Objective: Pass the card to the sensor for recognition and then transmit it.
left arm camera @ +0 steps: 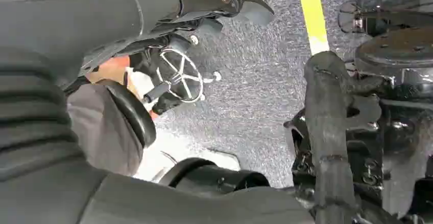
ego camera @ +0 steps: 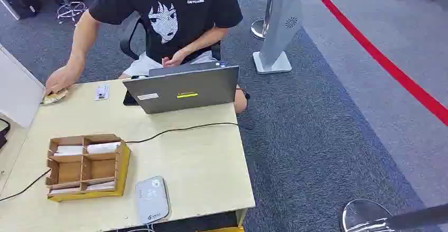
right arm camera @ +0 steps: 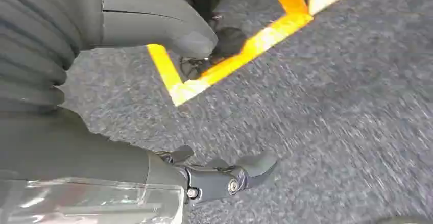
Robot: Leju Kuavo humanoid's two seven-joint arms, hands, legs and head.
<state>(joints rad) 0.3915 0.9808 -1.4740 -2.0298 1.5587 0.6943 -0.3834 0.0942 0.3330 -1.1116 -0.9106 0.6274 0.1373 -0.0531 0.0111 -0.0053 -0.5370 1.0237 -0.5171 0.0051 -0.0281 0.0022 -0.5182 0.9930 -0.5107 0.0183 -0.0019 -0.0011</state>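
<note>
Left hand point(left arm camera: 153, 45) empty over carpet, laptop point(ego camera: 182, 88) behind card box point(ego camera: 87, 166), sensor point(ego camera: 151, 198)

white cards point(ego camera: 103, 147) lie flat in the back and front slots of the compartmented cardboard box point(ego camera: 87, 166), grey sensor pad point(ego camera: 151, 198) flat just beside the box at the table's near edge, another small card point(ego camera: 102, 92) flat near the person's hand point(ego camera: 61, 80)
</note>
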